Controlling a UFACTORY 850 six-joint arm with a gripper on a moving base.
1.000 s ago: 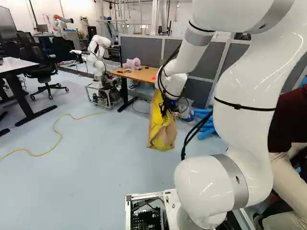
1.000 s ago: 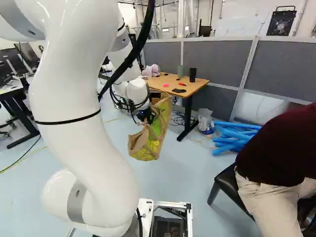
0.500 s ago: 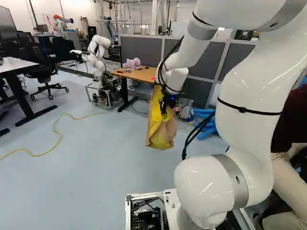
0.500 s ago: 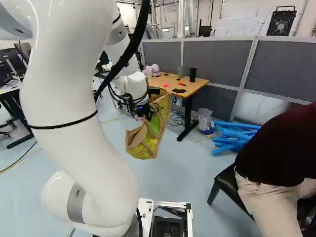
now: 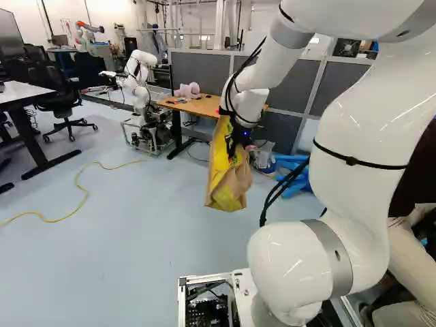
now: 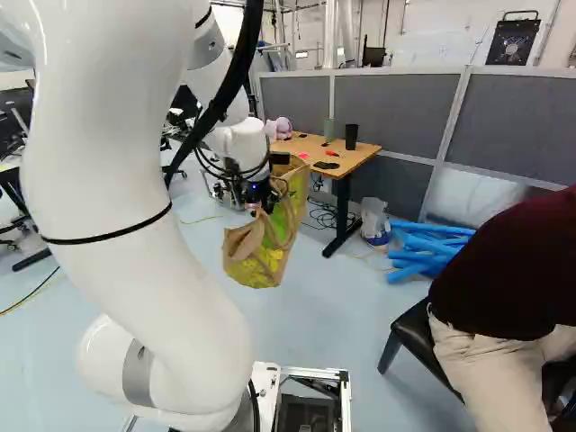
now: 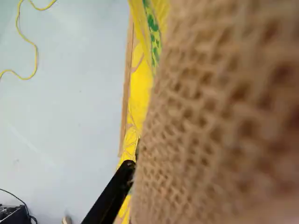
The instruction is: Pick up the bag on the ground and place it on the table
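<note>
Jaws of your gripper (image 5: 234, 154) pinch the bag (image 5: 227, 185), but you can't tell how wide. It looks soft and floppy, so hold it by the top.

Open floor (image 5: 129, 231) lies left of the hanging bag (image 5: 228, 180) in the left base view, with 1 yellow cable (image 5: 84, 184) across it. Air is free over the near edge of the counter (image 6: 358, 158); 2 cups, 1 green (image 6: 328, 131) and 1 black (image 6: 351, 137), stand farther back, near a grey partition (image 6: 391, 112). A plush toy (image 6: 282, 127) blocks the far end. Blue tubes (image 6: 423, 254) crowd the floor right of the counter; another robot (image 5: 138, 76) stands left.
</note>
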